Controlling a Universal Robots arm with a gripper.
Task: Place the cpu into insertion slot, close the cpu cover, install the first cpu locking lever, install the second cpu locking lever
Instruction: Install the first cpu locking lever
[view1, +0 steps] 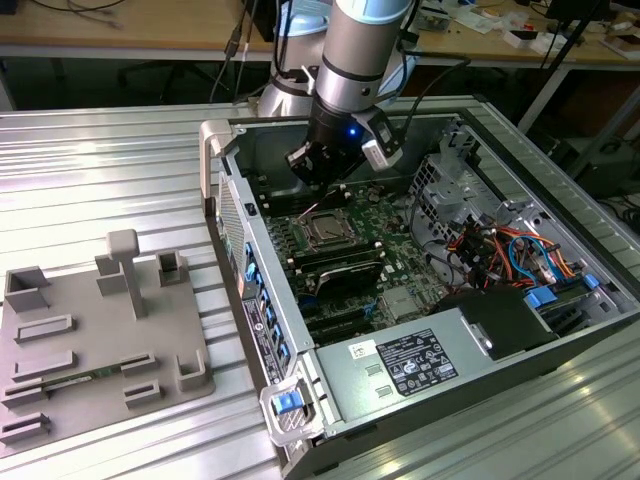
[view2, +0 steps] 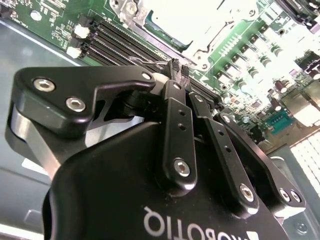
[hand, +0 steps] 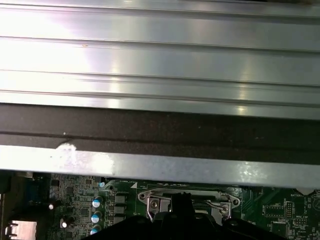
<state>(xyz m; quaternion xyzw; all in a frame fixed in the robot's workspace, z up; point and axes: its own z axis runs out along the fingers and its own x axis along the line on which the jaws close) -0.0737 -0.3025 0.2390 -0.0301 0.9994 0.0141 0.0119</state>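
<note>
The gripper (view1: 322, 178) hangs on the arm inside the open computer case (view1: 228, 190), low over the green board (view1: 395, 215). In the second wrist view the gripper (view2: 180, 67) has its fingertips (view2: 175, 64) drawn almost together, with only a sliver of gap between them. A thin wire lever (view2: 150, 62) runs just beside the tips, and it cannot be told whether it is pinched. In the exterior view the insertion slot (view1: 327, 249) lies near the gripper, at 6 o'clock from it. The cpu (view1: 326, 232) is seated in the slot with its grey metal top facing up. The cpu cover (view1: 308, 232) lies flat around it, framing the chip through its window. The long black memory slots (view1: 340, 272) sit at 6 o'clock from the socket, and the white-labelled grey box (view1: 400, 365) lies further out on the same bearing. A grey fixture plate (view1: 100, 340) rests on the ribbed metal table (view1: 100, 170), well apart from the case at 9 o'clock.
</note>
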